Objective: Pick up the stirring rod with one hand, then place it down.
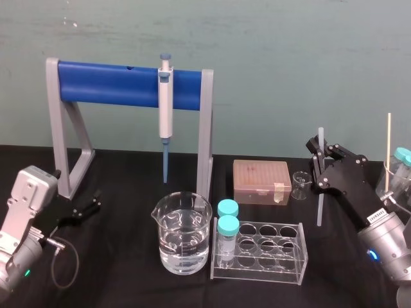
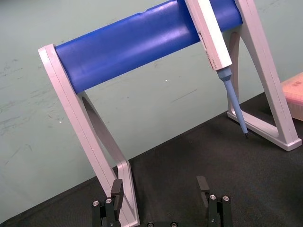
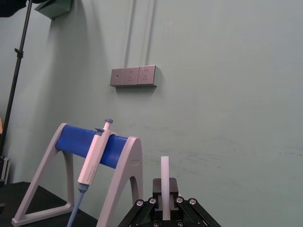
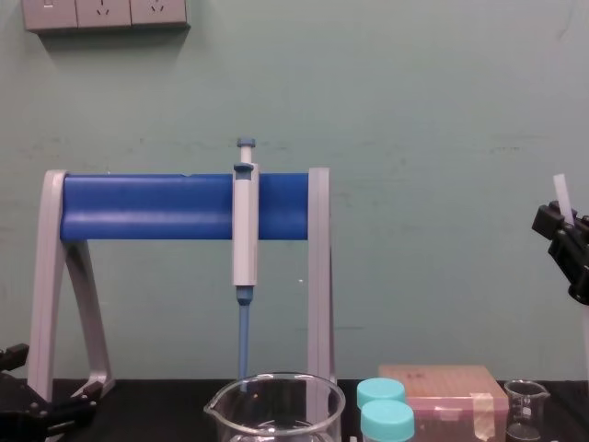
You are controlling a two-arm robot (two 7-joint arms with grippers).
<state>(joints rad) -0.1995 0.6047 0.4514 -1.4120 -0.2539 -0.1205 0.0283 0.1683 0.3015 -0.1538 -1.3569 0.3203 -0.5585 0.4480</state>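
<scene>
While right end effector (image 1: 318,157) grips stirring rod (image 1: 319,206) upright | arm label (image 1: 377,217) illegible

Black-clothed table (image 1: 128,192), grey-and-blue stand (image 1: 205,147) at the back left, water-filled beaker (image 1: 183,234) front and centre, clear tube rack (image 1: 270,253) just beside it, pinkish box (image 1: 261,181) and small glass beaker (image 1: 300,185) behind.

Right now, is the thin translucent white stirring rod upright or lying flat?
Upright: the stirring rod stands vertical, clamped in the black right gripper.
</scene>
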